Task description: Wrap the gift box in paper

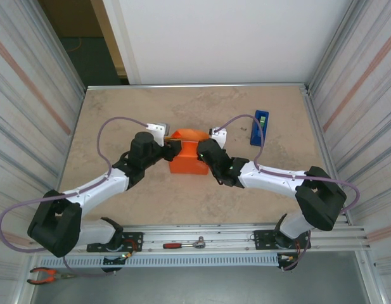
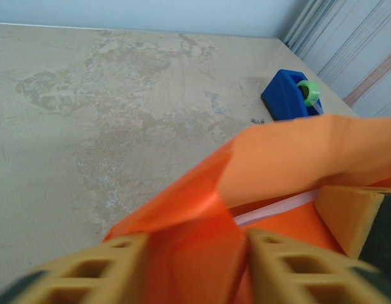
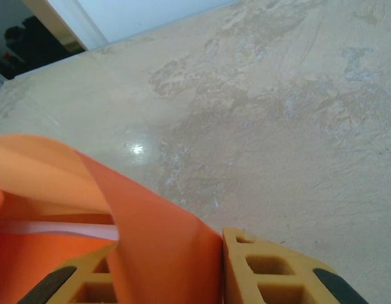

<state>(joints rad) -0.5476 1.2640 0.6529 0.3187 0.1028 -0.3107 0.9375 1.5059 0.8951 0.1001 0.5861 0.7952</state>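
The orange paper [image 1: 189, 157] sits folded up into a boxy bundle at the middle of the table, between my two grippers. The gift box is hidden under it; a thin white strip [image 2: 277, 209] shows between the orange layers. My left gripper [image 1: 172, 150] is at the bundle's left side, and in the left wrist view a fold of paper [image 2: 195, 234] fills the gap of that gripper [image 2: 198, 269] from finger to finger. My right gripper [image 1: 205, 152] holds the right side, and in its wrist view this gripper [image 3: 170, 278] has a curling flap of paper [image 3: 151, 240] between its fingers.
A blue tape dispenser [image 1: 259, 127] with a green roll [image 2: 307, 92] lies at the back right of the beige table [image 1: 151, 196]. A ratchet [image 1: 184, 244] and pliers [image 1: 46, 274] rest by the near rail. Metal walls close in both sides.
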